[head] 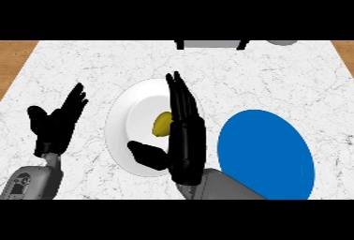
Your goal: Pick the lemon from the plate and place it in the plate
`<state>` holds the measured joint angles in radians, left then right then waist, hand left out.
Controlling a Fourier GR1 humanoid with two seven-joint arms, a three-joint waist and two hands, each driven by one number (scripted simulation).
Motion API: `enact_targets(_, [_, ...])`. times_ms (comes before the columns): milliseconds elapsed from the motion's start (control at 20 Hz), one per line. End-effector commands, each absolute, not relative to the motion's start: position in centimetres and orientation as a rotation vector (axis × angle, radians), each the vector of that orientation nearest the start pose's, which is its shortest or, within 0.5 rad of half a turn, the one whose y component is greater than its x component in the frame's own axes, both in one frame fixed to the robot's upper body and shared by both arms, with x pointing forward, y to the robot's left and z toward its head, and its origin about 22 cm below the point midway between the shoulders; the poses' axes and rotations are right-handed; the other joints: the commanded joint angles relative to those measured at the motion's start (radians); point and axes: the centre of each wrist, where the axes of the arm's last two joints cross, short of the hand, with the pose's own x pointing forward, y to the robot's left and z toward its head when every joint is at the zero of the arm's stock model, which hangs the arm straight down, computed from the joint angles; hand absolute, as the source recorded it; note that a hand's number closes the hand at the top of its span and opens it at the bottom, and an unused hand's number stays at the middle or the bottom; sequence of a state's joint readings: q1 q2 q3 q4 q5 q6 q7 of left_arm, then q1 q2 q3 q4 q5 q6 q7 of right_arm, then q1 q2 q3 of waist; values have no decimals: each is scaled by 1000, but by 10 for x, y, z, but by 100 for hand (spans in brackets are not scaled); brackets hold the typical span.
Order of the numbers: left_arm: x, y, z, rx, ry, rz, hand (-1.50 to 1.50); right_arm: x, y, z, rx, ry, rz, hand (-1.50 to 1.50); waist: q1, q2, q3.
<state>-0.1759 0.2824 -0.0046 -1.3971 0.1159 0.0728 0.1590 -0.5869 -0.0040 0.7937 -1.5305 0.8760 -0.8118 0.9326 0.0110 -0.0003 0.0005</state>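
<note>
Right hand (185, 157) hangs over the white plate (135, 112), coming in on its grey forearm from the near edge of the view. Its fingers (181, 101) are straight and held close together, pointing toward the far side of the counter (276, 75), and they lie along the right part of that plate. The thumb (146, 153) sticks out to the left over the plate's near part, well apart from the fingers, so the hand is spread wide and grips nothing.

The lemon (162, 123) lies on the white plate, about at its middle, just left of the straight fingers and a little beyond the thumb. Whether the fingers touch its right side is hard to tell from this angle; they may only be beside it.

To the right of the hand sits the blue plate (266, 154), flat on the counter, with nothing on the part that shows.

The left hand (54, 126) shows at the left, over bare counter and apart from the white plate, fingers relaxed and pointing up, resting.

A grey and black object (211, 44) stands at the counter's far edge.
</note>
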Motion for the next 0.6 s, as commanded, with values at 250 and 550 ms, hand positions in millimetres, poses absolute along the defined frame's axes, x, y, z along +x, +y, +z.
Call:
enact_targets(250, [280,288,20,168,-1414,-88,0,220,-56,101,-286,-1742,77,-150,-7,2,1])
enact_targets(550, [277,262,33,166,-1408,-69,0,213,-65,82,-307,-1777,109,-150,-9,-1,0])
